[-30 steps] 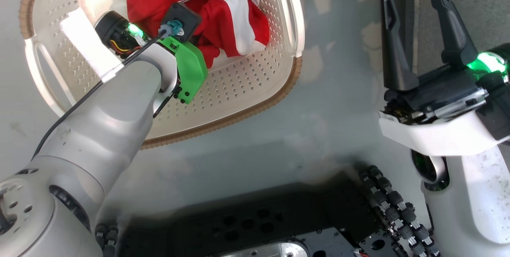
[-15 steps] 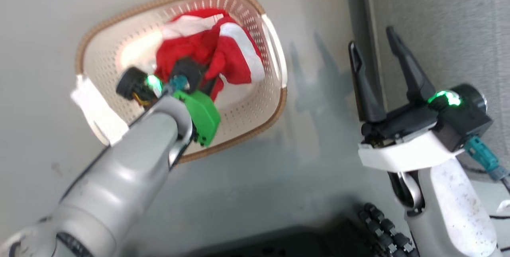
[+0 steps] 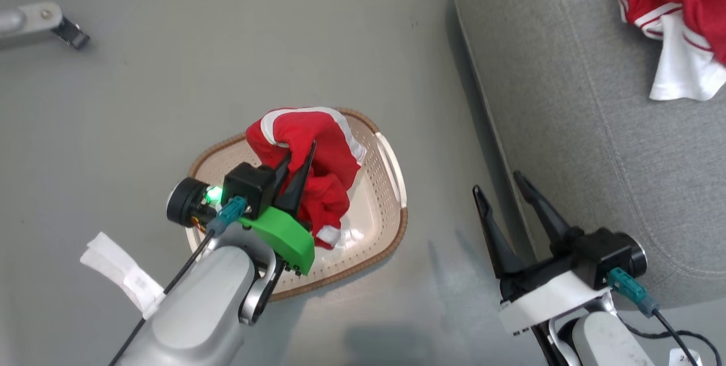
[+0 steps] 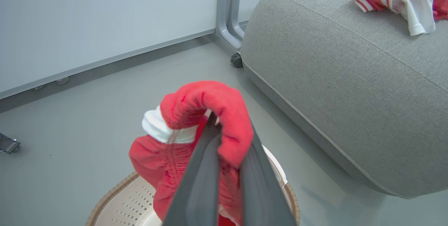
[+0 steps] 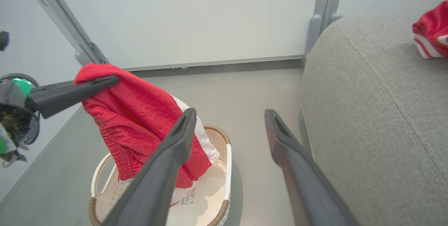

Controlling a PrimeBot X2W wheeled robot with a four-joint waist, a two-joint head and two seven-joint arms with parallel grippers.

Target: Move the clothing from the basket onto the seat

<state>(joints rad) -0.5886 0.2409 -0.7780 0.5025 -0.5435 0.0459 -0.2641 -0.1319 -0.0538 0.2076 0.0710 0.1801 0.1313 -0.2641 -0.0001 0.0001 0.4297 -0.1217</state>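
Note:
My left gripper (image 3: 300,150) is shut on a red garment with white side stripes (image 3: 323,150), which hangs from its fingertips above the cream basket (image 3: 391,207). The wrist view shows the cloth (image 4: 210,100) folded over the closed fingers. The garment's lower end (image 5: 140,121) dangles into the basket (image 5: 224,170), whose floor shows a label sticker (image 5: 190,195). My right gripper (image 3: 497,180) stands open and empty between the basket and the grey seat (image 3: 567,105). A second red garment with white trim (image 3: 680,25) lies on the seat's far right.
The basket stands on a grey floor (image 3: 227,71) just left of the seat's rounded edge. A pale wall panel with a metal post (image 4: 227,12) and a castor (image 4: 237,60) stands behind. A metal leg (image 3: 39,19) lies at the upper left.
The head camera has pulled up and back, so the whole picture has shifted. My left gripper has risen out of the basket with the red garment. The right gripper stays open.

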